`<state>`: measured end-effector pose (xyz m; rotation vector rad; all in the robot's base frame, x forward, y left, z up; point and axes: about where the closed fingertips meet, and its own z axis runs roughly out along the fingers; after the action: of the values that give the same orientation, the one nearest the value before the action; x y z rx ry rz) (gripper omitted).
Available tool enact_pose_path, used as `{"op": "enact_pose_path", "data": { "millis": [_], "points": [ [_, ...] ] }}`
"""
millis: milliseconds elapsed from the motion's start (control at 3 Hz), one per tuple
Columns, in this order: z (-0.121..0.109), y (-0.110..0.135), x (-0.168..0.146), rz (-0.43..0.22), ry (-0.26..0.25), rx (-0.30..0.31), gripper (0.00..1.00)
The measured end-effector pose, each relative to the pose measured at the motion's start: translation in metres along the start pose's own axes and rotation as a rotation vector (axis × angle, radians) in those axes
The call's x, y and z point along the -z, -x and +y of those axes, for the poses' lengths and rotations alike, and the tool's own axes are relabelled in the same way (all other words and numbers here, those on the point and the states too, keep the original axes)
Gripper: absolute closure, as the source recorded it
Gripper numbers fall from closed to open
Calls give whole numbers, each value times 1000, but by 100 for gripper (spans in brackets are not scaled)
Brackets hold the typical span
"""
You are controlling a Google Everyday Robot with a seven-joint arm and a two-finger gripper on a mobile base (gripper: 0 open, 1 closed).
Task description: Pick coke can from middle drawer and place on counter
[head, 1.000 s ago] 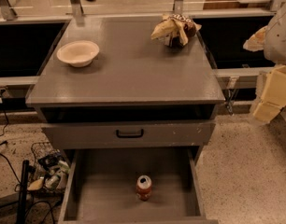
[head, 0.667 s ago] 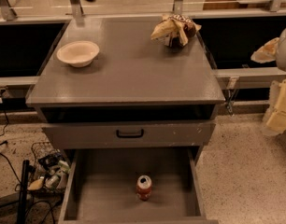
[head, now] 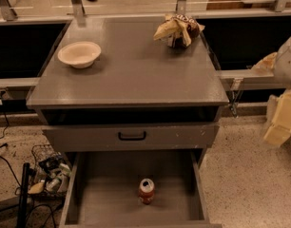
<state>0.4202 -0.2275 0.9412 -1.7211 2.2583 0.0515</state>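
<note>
The coke can (head: 146, 191), red with a silver top, stands upright on the floor of the pulled-out middle drawer (head: 102, 198), near its front centre. Above it the grey counter (head: 131, 70) spreads wide and flat. My gripper (head: 280, 122) shows as pale cream parts at the right edge of the view, beside the cabinet and over the floor, well apart from the can and higher than the drawer. Nothing is seen in it.
A cream bowl (head: 79, 54) sits at the counter's left, a brown-and-yellow snack bag (head: 178, 30) at its back right. A shut drawer front with a black handle (head: 132, 136) lies above the open drawer. Cables and a wire basket (head: 48, 172) clutter the floor at the left.
My arm and gripper have sunk a little at the right edge of the view. The can, bowl and bag have not moved.
</note>
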Motion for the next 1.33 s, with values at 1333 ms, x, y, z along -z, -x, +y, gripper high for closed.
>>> {"op": "enact_pose_path", "data": {
  "millis": [1333],
  "points": [
    [39, -24, -66, -56, 113, -54, 0]
  ]
}}
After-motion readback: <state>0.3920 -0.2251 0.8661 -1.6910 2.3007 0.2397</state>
